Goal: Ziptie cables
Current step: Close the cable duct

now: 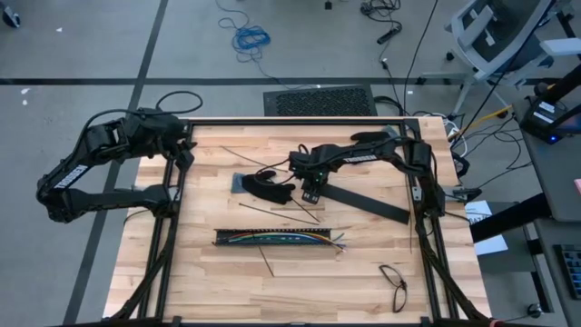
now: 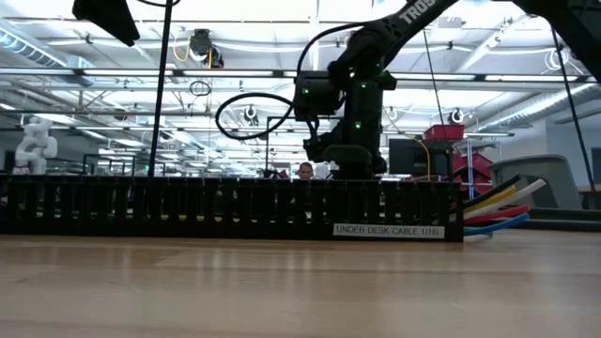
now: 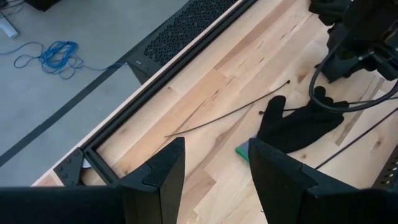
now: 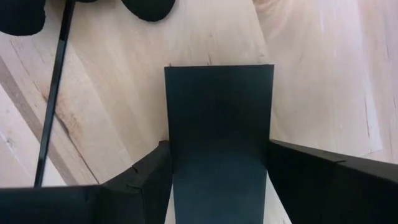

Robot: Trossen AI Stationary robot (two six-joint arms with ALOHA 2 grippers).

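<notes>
On the wooden table, near its middle, the right gripper was low over one end of a long flat black strip that lay diagonally toward the right. Its fingers stood on both sides of this strip, very close to its edges, but I cannot tell if they really pressed it. Just to the left of this gripper lay a black glove. The left gripper waited at the far left edge of the table, and its fingers were apart with nothing between them. The cables lay inside a long black slotted tray, nearer than the right gripper, and their coloured ends came out at the tray's right end. Several thin black zip ties were scattered on the wood, one of them between the glove and the tray. A pair of glasses lay near the right corner
</notes>
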